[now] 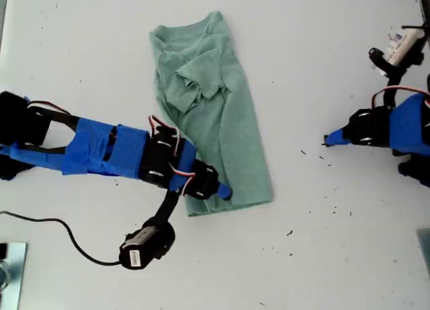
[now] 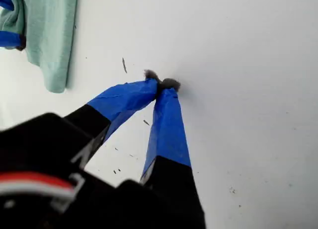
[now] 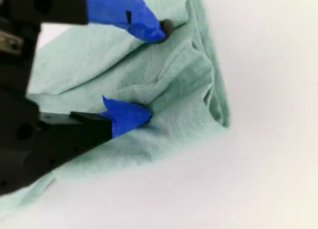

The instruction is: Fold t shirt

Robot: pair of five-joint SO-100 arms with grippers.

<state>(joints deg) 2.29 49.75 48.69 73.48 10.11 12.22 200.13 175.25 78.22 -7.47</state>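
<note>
1. My second gripper (image 3: 149, 75) is spread wide over the t shirt's (image 1: 222, 115) near hem on the table (image 1: 336, 256).
2. My first gripper (image 2: 163, 85) is pinched closed, empty, well apart.
3. Risk: a one-layer pinch could undo the fold.

My first gripper (image 2: 162, 85): fingers pinched together, tips touching. My second gripper (image 3: 146, 75): fingers spread apart, arm stretched low.

no readable text, camera label (image 1: 404, 42) print too blurred
</note>
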